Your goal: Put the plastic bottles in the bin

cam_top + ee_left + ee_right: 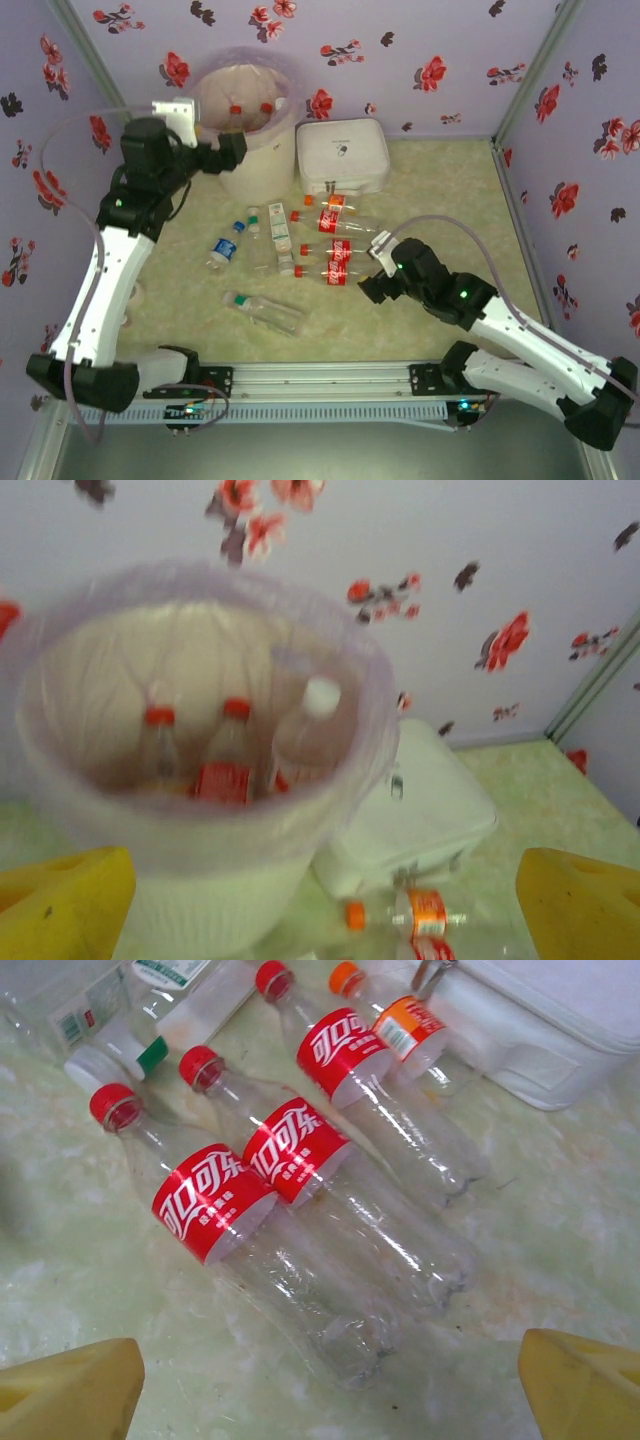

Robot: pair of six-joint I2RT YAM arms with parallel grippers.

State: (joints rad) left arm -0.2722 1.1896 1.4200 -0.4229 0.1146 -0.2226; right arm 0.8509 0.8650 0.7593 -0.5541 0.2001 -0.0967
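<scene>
Hanging wide open and empty just beside the cream bin (262, 170) at the back of the table: left gripper (233, 150). Standing inside the bin, three plastic bottles (228, 770), two red-capped, one white-capped. Poised wide open and empty near three red-labelled bottles (300, 1150) lying side by side on the green tabletop (560, 1220): right gripper (372, 290). Lying beyond those, an orange-capped bottle (405, 1030) beside a white case (342, 155).

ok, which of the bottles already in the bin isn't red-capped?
The white-capped bottle, rightmost of the three in the bin as the left wrist camera sees it. The left bottle and middle bottle have red caps.
</scene>
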